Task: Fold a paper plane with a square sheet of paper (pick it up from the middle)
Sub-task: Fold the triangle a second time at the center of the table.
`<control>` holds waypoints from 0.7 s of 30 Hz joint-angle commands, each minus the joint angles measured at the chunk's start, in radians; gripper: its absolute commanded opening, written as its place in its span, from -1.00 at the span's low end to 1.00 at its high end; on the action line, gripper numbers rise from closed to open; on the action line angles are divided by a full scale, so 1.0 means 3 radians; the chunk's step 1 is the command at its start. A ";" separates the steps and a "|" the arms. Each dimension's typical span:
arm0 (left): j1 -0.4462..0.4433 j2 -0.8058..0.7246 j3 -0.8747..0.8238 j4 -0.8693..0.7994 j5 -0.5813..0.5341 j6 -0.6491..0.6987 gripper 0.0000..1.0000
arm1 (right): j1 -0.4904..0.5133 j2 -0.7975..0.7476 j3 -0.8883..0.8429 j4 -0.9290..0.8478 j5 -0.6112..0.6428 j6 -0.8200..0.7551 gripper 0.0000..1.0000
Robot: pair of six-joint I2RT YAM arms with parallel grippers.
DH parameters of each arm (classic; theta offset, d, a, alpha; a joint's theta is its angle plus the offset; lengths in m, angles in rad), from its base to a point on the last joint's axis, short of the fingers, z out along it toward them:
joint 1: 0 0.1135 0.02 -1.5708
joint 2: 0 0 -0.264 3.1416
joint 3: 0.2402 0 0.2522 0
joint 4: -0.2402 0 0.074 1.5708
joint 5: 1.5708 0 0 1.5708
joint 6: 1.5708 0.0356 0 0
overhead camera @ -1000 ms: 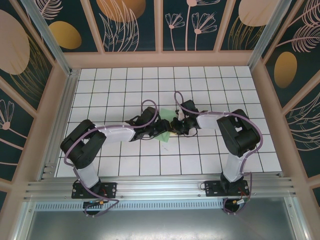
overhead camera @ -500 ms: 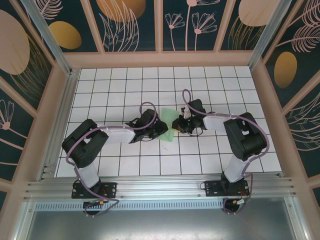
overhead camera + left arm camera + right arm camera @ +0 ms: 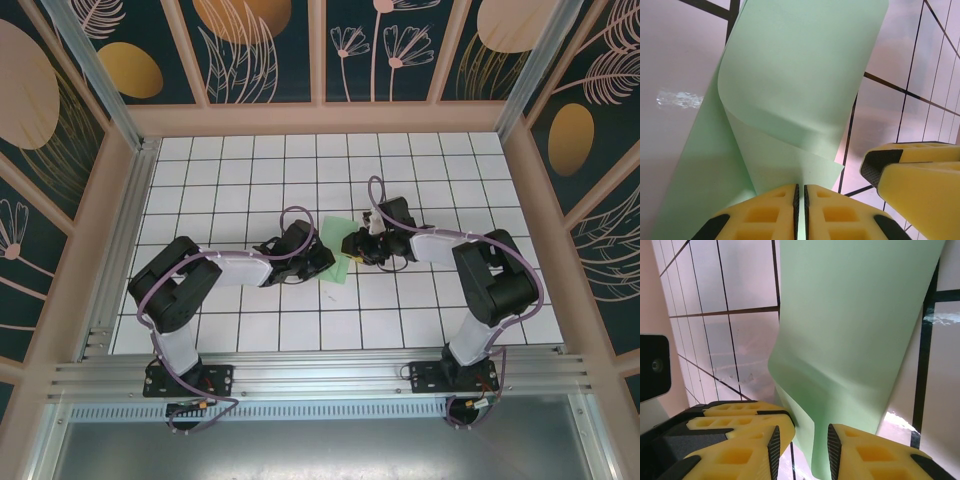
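The light green sheet of paper [image 3: 336,230] sits near the middle of the white tiled worktop [image 3: 240,320], between the two grippers, which meet almost nose to nose over it. From above, the black wrists cover much of the sheet, so only a strip on its far side and a corner on its near side can be seen.

The left gripper [image 3: 800,192] is clenched on one edge of the sheet, its yellow fingers [image 3: 760,215] pressed together with the paper running into the seam between them. In the left wrist view the sheet [image 3: 800,75] rises from that grip and curls over on itself in a soft roll, not creased flat. Part of it lies against the tiles.

The right gripper [image 3: 802,440] is released. Its yellow fingers [image 3: 865,450] stand apart, and the paper [image 3: 855,330] hangs loosely in the gap without being pinched. Just beside them on the left, the other gripper's fingers crowd in.

Each arm carries a looping purple cable [image 3: 290,215] that arches over the worktop near the sheet. Dark wall panels [image 3: 260,50] with flower and leaf drawings close in the far side and both flanks. A metal rail [image 3: 320,385] runs along the near edge, where the arm bases are bolted.
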 commanded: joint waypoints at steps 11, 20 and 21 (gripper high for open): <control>-0.0011 -0.0034 -0.0003 0.0019 0.0004 0.0033 -0.82 | 0.0089 0.0203 0.0203 -0.0145 -0.0042 -0.0186 -0.38; -0.0013 -0.0062 -0.0005 -0.0013 -0.0009 0.0040 -0.84 | 0.0125 0.0259 0.0199 -0.0103 -0.0110 -0.0218 -0.49; -0.0012 -0.0059 -0.0003 -0.0013 -0.0011 0.0040 -0.85 | 0.0125 0.0263 0.0199 -0.0095 -0.0119 -0.0217 -0.53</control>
